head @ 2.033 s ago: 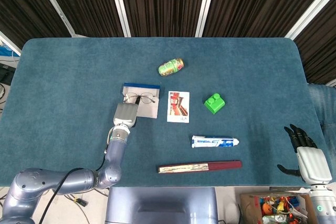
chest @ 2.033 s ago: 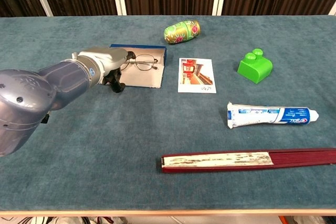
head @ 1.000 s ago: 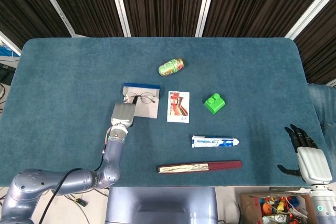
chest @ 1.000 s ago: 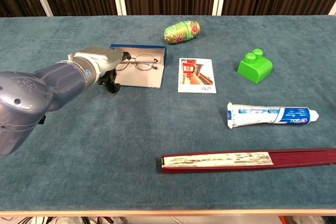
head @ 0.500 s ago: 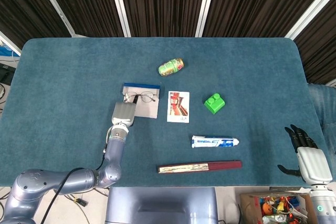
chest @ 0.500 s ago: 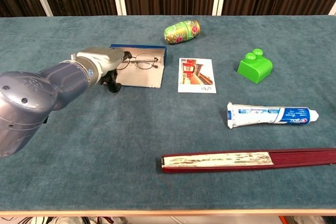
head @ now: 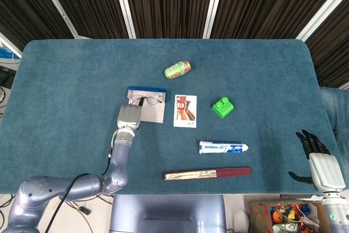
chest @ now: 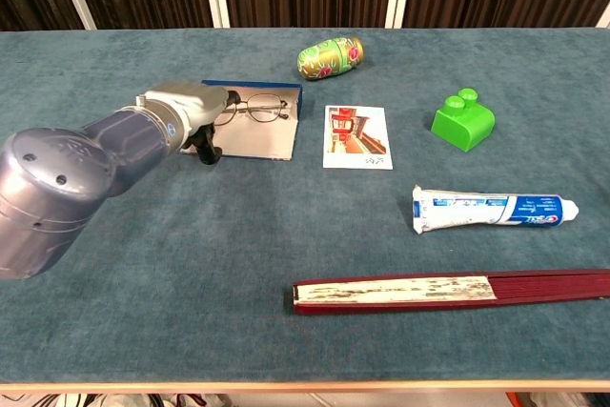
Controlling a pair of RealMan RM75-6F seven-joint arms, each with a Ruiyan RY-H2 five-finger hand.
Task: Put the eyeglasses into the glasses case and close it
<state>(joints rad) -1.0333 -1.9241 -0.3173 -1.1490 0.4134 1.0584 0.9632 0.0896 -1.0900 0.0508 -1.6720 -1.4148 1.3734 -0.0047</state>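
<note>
Eyeglasses (chest: 254, 109) lie in the open glasses case (chest: 268, 137) on the blue desk (chest: 191, 254), with the left hand (chest: 191, 107) at their left end; whether its fingers pinch the frame I can't tell. Right hand (head: 316, 156) hovers over the desk's front right corner, fingers spread, holding nothing. A photo card (chest: 356, 136) lies just right of the case.
</note>
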